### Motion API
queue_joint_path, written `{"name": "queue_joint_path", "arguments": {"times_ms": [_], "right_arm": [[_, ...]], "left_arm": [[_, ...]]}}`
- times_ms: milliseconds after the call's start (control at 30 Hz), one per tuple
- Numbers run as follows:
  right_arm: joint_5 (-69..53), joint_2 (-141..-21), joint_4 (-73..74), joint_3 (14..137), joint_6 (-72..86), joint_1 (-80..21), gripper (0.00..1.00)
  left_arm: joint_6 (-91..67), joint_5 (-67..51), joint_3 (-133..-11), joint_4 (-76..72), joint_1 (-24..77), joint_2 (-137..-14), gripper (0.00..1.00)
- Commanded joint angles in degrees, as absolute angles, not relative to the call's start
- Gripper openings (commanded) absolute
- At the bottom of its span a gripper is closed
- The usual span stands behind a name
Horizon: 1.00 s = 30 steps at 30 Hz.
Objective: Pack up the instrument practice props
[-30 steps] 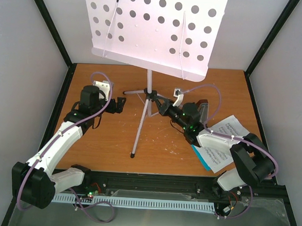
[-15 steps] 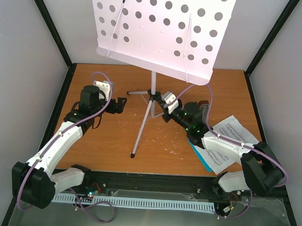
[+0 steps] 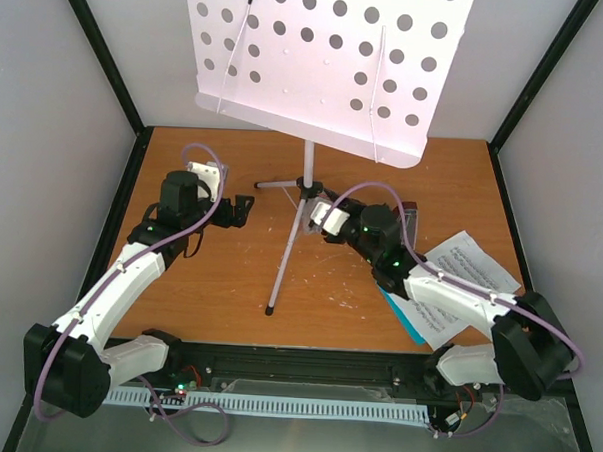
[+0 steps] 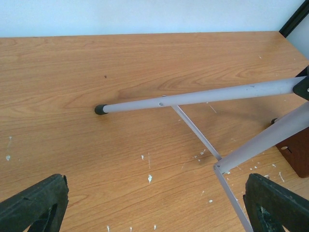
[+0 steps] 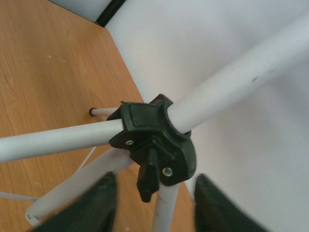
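The right jaws (image 5: 157,205) are part-way open, with 1 finger on each side of the white tube just under the black hub (image 5: 157,145) of the music stand (image 3: 328,67). A sliver of gap shows on both sides, so they straddle the tube without pinching it. Both fingers are blurred in the wrist view. The right arm stretches low and diagonally from its base at the near right corner. It crosses above the white sheet music (image 3: 470,265) and the teal booklet (image 3: 406,319), which lie flat on the counter (image 3: 219,282), the booklet under the sheets.

The left jaws (image 4: 154,203) are spread wide and hold nothing. They hover over bare counter with a tripod leg's black rubber foot (image 4: 100,109) ahead of them. The left arm is bent, its wrist left of the stand and pointing right.

The stand is upright mid-counter on 3 legs. The brown metronome (image 3: 410,207) shows only as a corner behind the right wrist.
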State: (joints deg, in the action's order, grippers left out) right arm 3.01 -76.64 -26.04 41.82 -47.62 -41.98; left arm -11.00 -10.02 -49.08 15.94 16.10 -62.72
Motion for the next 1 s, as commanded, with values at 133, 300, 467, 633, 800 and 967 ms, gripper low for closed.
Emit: {"name": "queue_joint_path", "arguments": {"times_ms": [133, 300, 467, 633, 800, 967], "right_arm": [[-3.60, -61.88, -24.46, 40.68, -27.85, -41.34, 0.71], [-5.33, -51.78, -21.50, 35.98, -9.07, -37.17, 0.83], [-17.97, -47.90, -22.81, 33.04, 9.17, -25.69, 0.90], [-33.62, -55.12, -28.31, 37.13, 25.14, -15.91, 0.90], [-47.07, -68.70, -38.28, 46.02, 34.88, -15.48, 0.71], [-48.21, -74.66, -36.62, 52.60, 33.34, -17.42, 0.69]], "left_arm": [[-10.72, -8.04, -49.00, 14.73, 15.82, -60.33, 0.99], [-9.42, -8.35, -47.73, 12.72, 15.82, -56.70, 0.99], [-8.90, -8.08, -47.63, 10.92, 15.82, -51.95, 1.00], [-17.52, -17.71, -46.88, 8.51, 15.82, -47.03, 0.98], [-27.59, -38.82, -38.70, -7.37, 19.53, -50.95, 0.89], [-23.58, -35.25, -39.95, -6.46, 26.84, -57.52, 0.84]]}}
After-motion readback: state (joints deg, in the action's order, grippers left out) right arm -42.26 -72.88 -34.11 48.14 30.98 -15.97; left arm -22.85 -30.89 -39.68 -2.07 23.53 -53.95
